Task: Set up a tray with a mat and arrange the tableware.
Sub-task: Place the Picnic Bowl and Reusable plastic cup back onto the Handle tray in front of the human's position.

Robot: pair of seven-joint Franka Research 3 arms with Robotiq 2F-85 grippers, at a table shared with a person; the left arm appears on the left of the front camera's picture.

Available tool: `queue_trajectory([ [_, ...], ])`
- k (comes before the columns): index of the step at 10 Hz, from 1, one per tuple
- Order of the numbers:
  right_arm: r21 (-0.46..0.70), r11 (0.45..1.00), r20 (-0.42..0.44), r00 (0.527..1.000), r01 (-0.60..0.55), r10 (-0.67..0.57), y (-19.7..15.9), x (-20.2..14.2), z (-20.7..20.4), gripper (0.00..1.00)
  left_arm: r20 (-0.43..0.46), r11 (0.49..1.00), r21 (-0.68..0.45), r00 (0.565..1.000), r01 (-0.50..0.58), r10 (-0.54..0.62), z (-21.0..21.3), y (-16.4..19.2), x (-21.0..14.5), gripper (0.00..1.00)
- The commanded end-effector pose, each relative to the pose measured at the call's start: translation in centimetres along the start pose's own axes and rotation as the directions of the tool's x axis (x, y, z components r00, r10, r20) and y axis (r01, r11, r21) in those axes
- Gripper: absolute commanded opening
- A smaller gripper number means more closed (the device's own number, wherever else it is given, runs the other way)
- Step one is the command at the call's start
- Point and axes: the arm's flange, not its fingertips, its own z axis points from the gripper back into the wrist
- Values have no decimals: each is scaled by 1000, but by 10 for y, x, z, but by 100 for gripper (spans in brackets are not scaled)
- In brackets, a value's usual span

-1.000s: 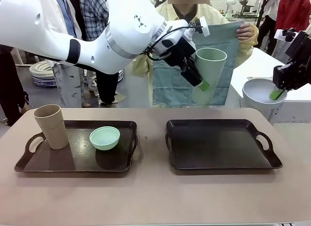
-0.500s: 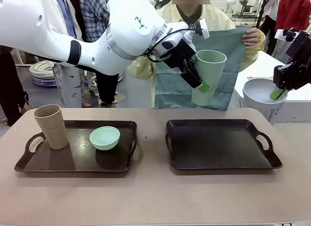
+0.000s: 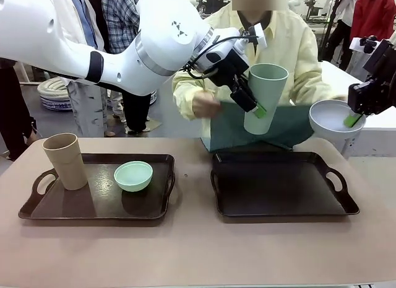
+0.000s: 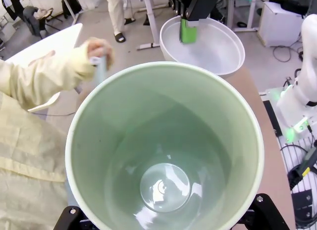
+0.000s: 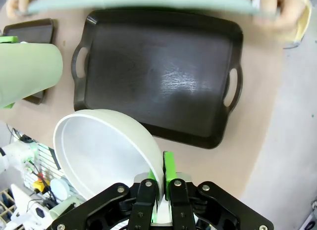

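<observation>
Up above the far edge of the right-hand dark brown handled tray point(image 3: 278, 189), the tall pale green handleless tumbler point(image 3: 267, 93) hangs in the air, mouth up and slightly tilted. The left gripper point(image 3: 252, 102) grasps it, its two fingers set on opposite sides of the lower body. The white left arm reaches in from the left and crosses past the middle, its wrist angled down toward the tumbler.

Off to the right, past the table's point(image 3: 198, 251) far right corner, the right gripper point(image 3: 354, 119) is clenched on the rim of the small round whitish bowl point(image 3: 331, 117) – one green pad shows inside the bowl – and holds it aloft, open side up.

At the far side a person in a yellow jacket holds a teal-green cloth mat point(image 3: 284, 130) that hangs at the far rim of the right-hand tray, with one hand point(image 3: 205, 104) raised near the left gripper.

On the left-hand dark brown tray point(image 3: 80, 204) stand the tall tan-brown tumbler point(image 3: 64, 160), at its left end, and the small mint green bowl point(image 3: 133, 174) toward its right – the two apart.
</observation>
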Motion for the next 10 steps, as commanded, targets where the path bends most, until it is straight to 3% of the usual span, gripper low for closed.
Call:
queue_trajectory([
  [1,-1,1000,3,1000,-7,7,0,1,0,1,8,1000,13,1000,22,-22,1,1,1,7],
  [10,-1,1000,3,1000,-7,7,0,1,0,1,8,1000,13,1000,22,-22,1,1,1,7],
])
